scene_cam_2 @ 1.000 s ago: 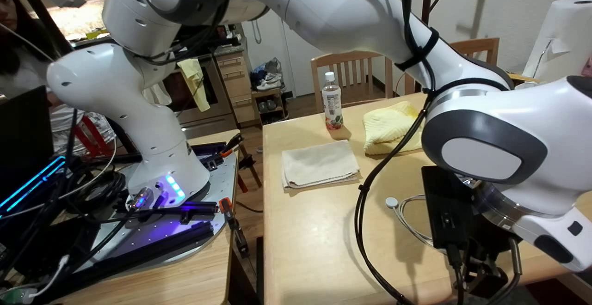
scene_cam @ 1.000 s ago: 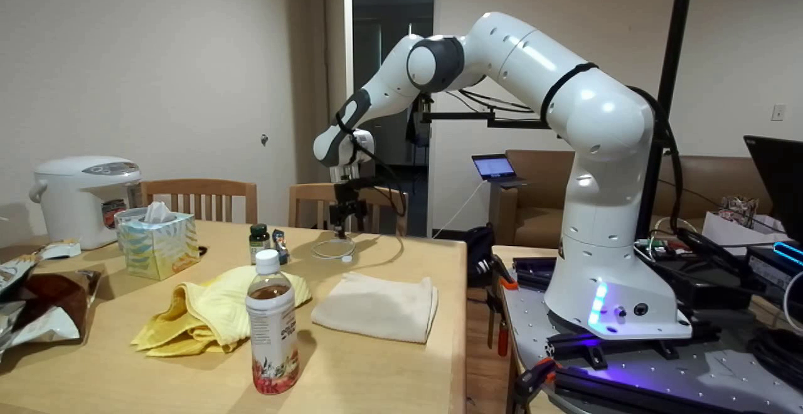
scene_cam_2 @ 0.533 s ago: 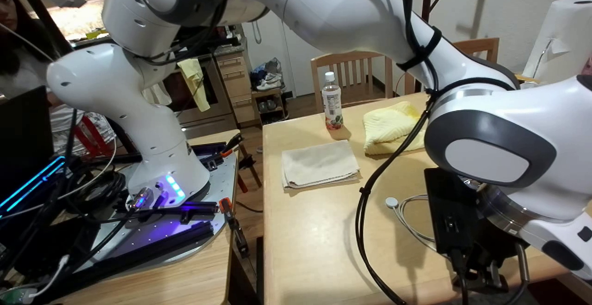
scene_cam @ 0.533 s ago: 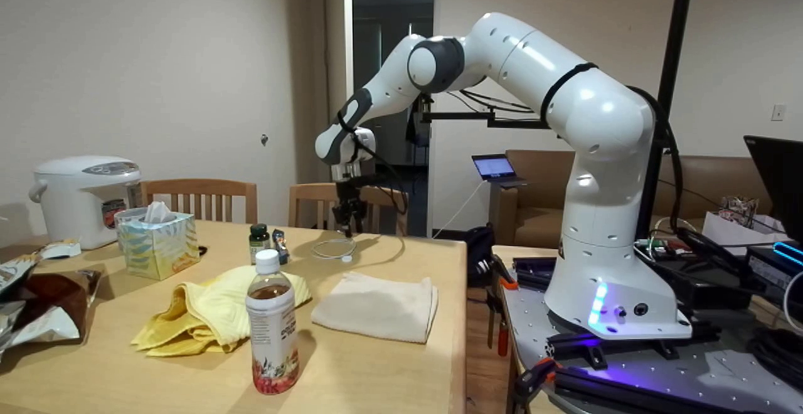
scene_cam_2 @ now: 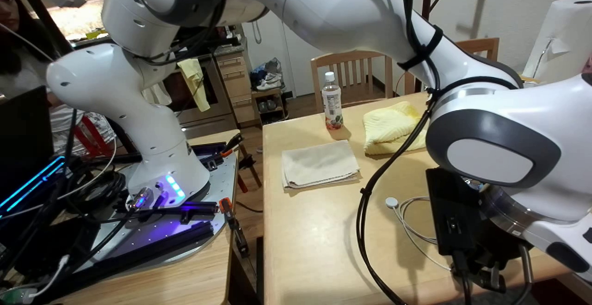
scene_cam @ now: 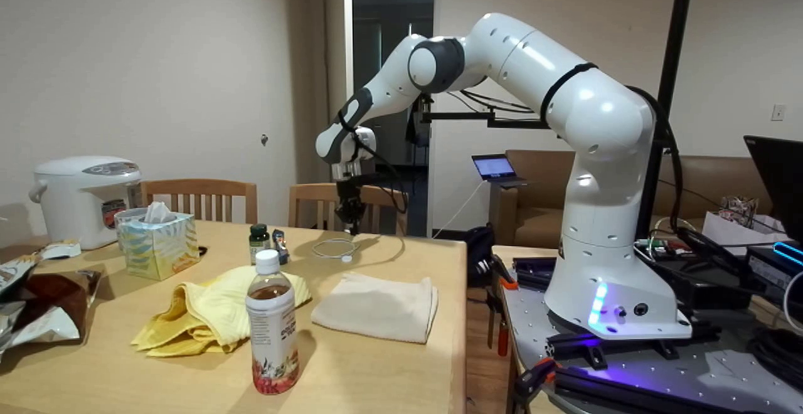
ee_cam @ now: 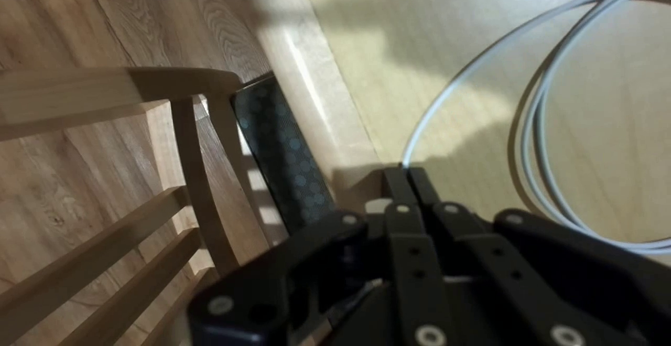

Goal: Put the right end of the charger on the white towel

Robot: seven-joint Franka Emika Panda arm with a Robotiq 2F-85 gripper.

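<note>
The charger is a thin white cable [ee_cam: 445, 92] looped on the table, with a round white end [scene_cam_2: 391, 202] lying flat. In the wrist view my gripper [ee_cam: 407, 170] is shut, and the cable runs in between its fingertips. From there the strand curves away toward the coil on the tabletop. An exterior view has the gripper [scene_cam: 352, 232] just above the table near its far edge, beyond the round end. The folded white towel [scene_cam: 376, 307] lies flat and apart from the charger. A small pale shape beside one finger is too hidden to identify.
A bunched yellow towel [scene_cam: 219, 310] and a drink bottle [scene_cam: 273, 326] stand near the white towel. A green bottle [scene_cam: 259, 243] and a tissue box [scene_cam: 160, 244] are farther along. A chair [ee_cam: 194, 178] stands close against the table edge [ee_cam: 314, 84].
The gripper's fingers have come together on the cable. It has shifted slightly and dipped a little, and a strand of cable now stretches from the coil to it. The towels have not moved.
</note>
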